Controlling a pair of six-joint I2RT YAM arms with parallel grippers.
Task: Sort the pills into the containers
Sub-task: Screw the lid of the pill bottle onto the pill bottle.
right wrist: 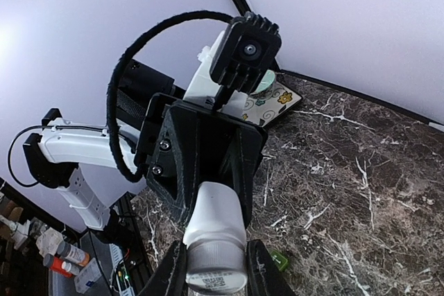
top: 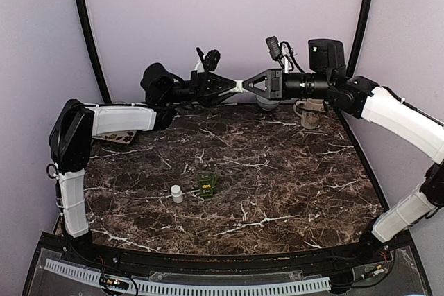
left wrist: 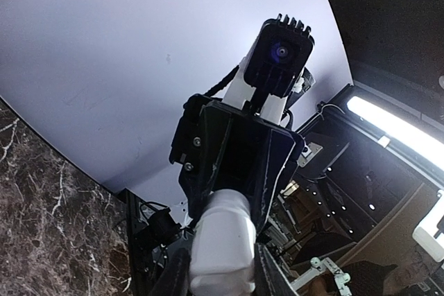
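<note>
Both arms are raised above the back of the table, and their grippers meet tip to tip around one small white bottle (top: 239, 86). My left gripper (top: 234, 86) is shut on the bottle's body (left wrist: 222, 240). My right gripper (top: 245, 85) is shut on its ribbed cap end (right wrist: 216, 265). The dark green containers box (top: 207, 183) stands on the marble table (top: 291, 178) near the middle and also shows in the right wrist view (right wrist: 279, 260). A second white bottle (top: 177, 193) stands upright just left of the box. No pills show in any view.
A mug (top: 309, 113) stands at the back right, below the right arm. A patterned card (top: 115, 138) lies at the back left, under the left arm. Purple walls close the table's back and sides.
</note>
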